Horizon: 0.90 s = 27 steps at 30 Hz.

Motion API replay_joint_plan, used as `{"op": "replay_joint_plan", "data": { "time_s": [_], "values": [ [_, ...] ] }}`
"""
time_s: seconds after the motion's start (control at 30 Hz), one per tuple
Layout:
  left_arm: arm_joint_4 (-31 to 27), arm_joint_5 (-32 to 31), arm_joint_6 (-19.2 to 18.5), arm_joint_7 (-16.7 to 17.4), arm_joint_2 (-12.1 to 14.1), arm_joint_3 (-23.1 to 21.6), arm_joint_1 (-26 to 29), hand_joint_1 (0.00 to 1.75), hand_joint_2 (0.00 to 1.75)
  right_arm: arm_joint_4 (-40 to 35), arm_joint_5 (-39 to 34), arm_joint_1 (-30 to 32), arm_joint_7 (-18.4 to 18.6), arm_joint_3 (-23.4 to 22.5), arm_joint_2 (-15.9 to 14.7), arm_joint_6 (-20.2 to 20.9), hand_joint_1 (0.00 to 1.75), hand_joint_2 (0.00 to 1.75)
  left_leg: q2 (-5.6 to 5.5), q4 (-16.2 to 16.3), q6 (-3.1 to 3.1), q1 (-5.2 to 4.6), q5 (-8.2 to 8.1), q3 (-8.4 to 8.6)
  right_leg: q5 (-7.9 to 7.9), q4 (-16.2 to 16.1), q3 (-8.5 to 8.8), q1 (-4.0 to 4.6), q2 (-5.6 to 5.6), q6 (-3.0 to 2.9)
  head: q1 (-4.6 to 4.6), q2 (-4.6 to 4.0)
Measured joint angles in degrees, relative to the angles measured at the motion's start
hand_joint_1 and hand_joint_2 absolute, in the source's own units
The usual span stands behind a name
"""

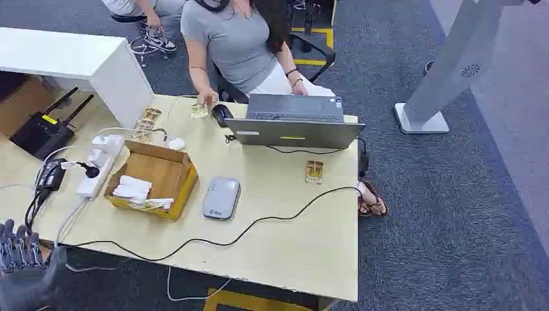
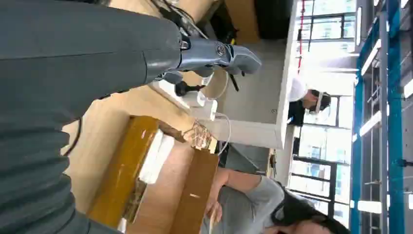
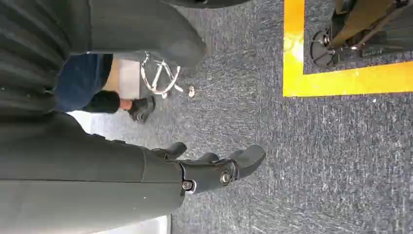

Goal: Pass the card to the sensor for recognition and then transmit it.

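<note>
A card [image 1: 314,171] is seen lying on the table [image 1: 291,240] near the laptop [image 1: 294,122]. Left hand [image 1: 19,249] is held empty, fingers extended, beside the table edge. Right hand [image 3: 214,168] is held over carpet, fingers loosely apart, nothing gripped.

Ahead of me a person in a grey shirt [image 1: 233,39] sits at the far side of the surface [image 1: 285,240] behind an open laptop [image 1: 294,123], a black mouse [image 1: 221,114] beside it. An open cardboard box [image 1: 155,178] holding white packets stands near a white power strip [image 1: 98,165]. A black cable [image 1: 213,242] runs across the surface. A black router [image 1: 44,131] sits left.
</note>
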Motion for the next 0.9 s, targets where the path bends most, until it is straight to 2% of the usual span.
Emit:
{"op": "replay_joint_plan", "data": {
  "time_s": [0.4, 0.9],
  "values": [
    [2.2, -18.4, 8.0, 4.8, 4.8, -7.8, -9.5, 0.0, 1.75, 0.3, 3.3, -0.6, 0.0, 1.5, -0.4, 1.4, 0.0, 0.0, 0.02, 0.0, 0.0, 0.0, 0.0, 0.0, 0.01, 0.0, -0.02, 0.0, 0.03, 0.0, 0.02, 0.0],
    [10.4, -41.2, 16.6, 13.2, 12.6, -18.8, -21.4, 0.0, 1.75, 0.6, 7.7, -1.1, 0.0, 3.5, -1.2, 3.1, 0.0, 0.0, 0.05, 0.0, -0.02, 0.0, 0.03, -0.01, 0.06, 0.0, -0.04, 0.0, 0.09, 0.01, 0.02, 0.0]
  ]
}}
